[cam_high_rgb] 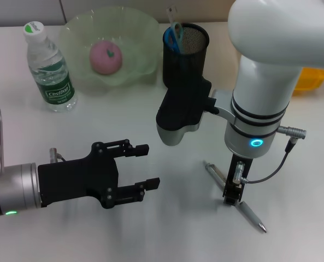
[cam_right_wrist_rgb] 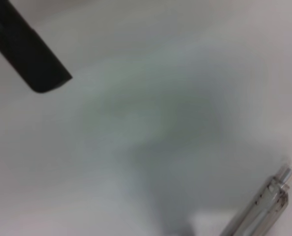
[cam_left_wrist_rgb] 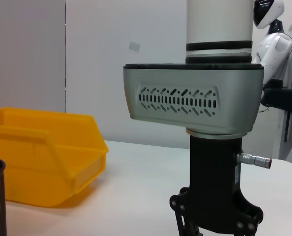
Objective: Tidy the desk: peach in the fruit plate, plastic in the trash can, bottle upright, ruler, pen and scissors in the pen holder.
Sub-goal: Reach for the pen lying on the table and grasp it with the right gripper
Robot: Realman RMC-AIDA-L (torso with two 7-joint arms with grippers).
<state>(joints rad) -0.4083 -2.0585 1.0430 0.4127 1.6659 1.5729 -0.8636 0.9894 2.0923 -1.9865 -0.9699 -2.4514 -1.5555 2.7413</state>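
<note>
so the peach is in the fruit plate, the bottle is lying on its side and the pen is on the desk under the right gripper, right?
Not quite: the head view shows the bottle standing upright. The rest holds: peach in the fruit plate, pen on the desk under the right gripper.

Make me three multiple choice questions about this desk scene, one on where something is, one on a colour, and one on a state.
1. Where does the peach lie?
A. In the green fruit plate
B. In the mesh pen holder
C. On the bare table

2. What colour is the bin beyond the right arm?
A. Blue
B. Yellow
C. Red

3. How does the water bottle stand?
A. On its side
B. Upside down
C. Upright

Answers: 1 A, the pink peach sits inside the plate. 2 B, the left wrist view shows it yellow. 3 C, its green cap points up. Meanwhile the right tool is down at the pen; the left tool hovers open.
</note>
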